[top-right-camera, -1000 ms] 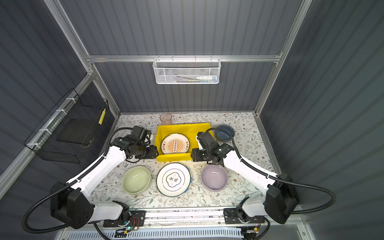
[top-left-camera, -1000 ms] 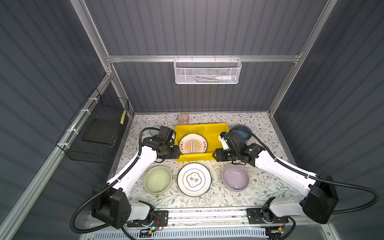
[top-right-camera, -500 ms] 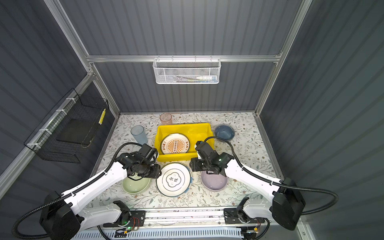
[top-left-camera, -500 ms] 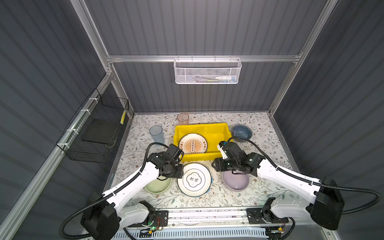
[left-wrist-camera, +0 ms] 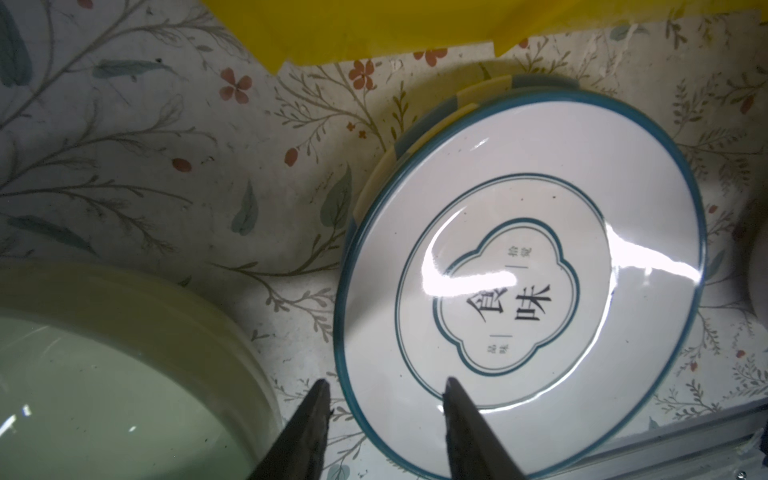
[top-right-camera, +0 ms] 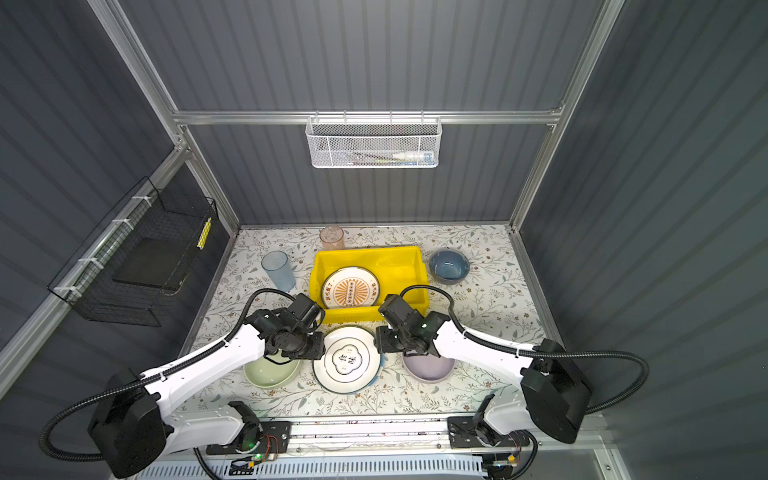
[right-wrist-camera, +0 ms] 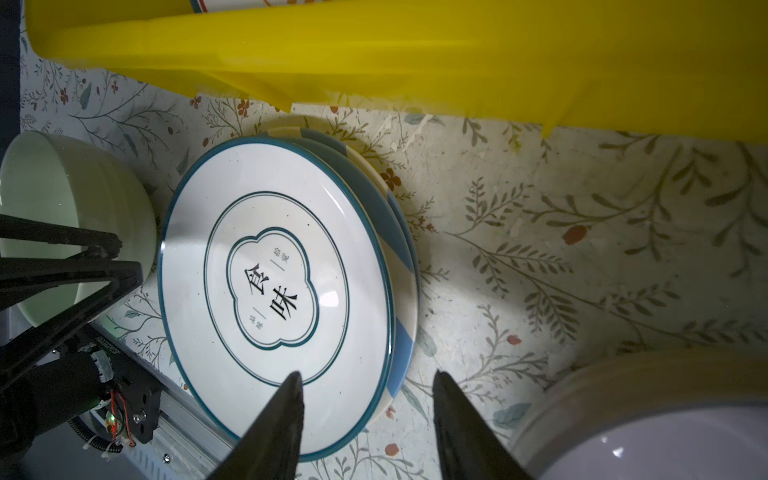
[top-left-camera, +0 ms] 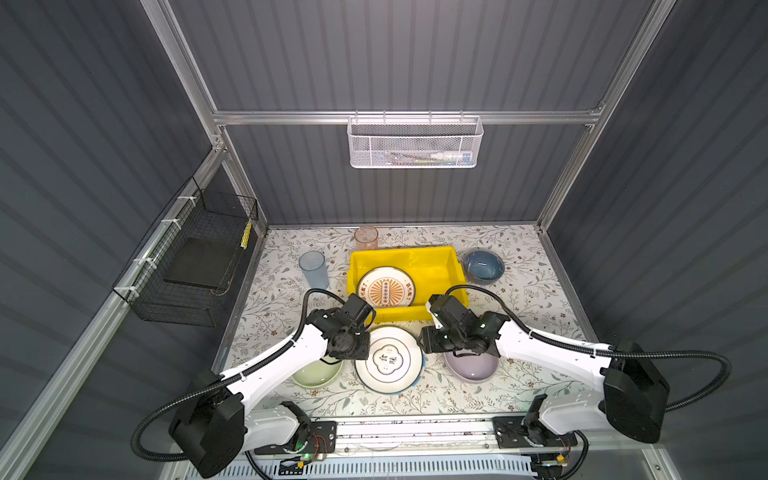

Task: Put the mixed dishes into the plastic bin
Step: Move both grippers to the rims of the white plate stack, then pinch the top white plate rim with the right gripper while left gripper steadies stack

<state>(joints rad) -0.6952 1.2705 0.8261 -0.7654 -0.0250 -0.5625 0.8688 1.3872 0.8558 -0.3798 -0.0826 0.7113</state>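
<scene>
In both top views the left arm [top-left-camera: 286,357] and right arm [top-left-camera: 544,345] crouch low either side of the lettered plate [top-left-camera: 388,359]; yellow bin [top-left-camera: 432,266] just behind, orange plate [top-left-camera: 386,286] inside; green bowl [top-right-camera: 270,374] and lilac bowl [top-right-camera: 428,368] crowd the flanks; left wrist view: left gripper [left-wrist-camera: 386,382] parted, straddling the plate's rim, holding nothing; right wrist view: right gripper [right-wrist-camera: 368,376] parted over the rim too, empty; striped plate [right-wrist-camera: 403,291] under the lettered one.

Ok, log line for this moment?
bin: sunburst plate | left tool: open, astride lettered plate rim | right tool: open, opposite rim
</scene>
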